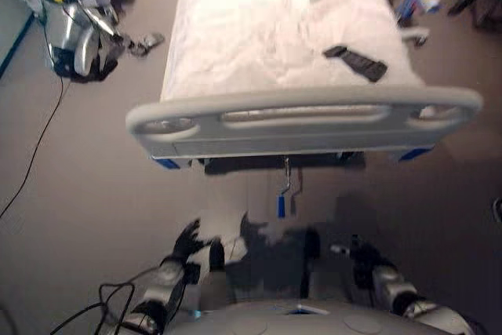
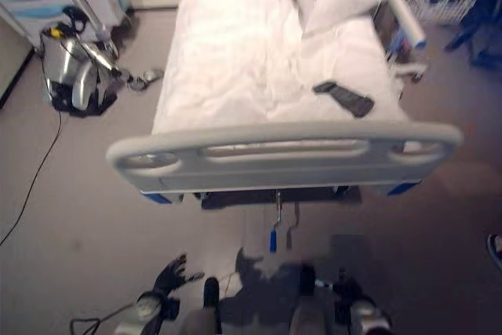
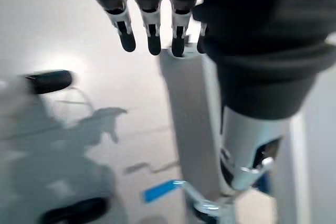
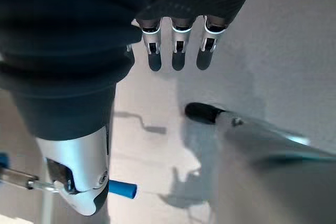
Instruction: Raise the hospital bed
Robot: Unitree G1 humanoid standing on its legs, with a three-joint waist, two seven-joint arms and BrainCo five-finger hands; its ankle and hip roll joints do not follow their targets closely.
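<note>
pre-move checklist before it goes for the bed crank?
1. Blue-handled metal crank visible under the grey plastic footboard: ok.
2. Left hand empty, fingers straight: ok.
3. Right hand empty, fingers relaxed: ok.
4. Either hand on the crank: not ok, both hang low and apart from it.
5. Only the blue-handled crank's shadow beside it; whether that crank raises the bed: cannot tell.
6. Black remote lying loose on the white sheet: ok.

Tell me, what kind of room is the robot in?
Probably a hospital or care room. There is a hospital bed with white sheets and a grey footboard, a blue-handled crank hanging under it, and a handset lying on the sheets.
</note>
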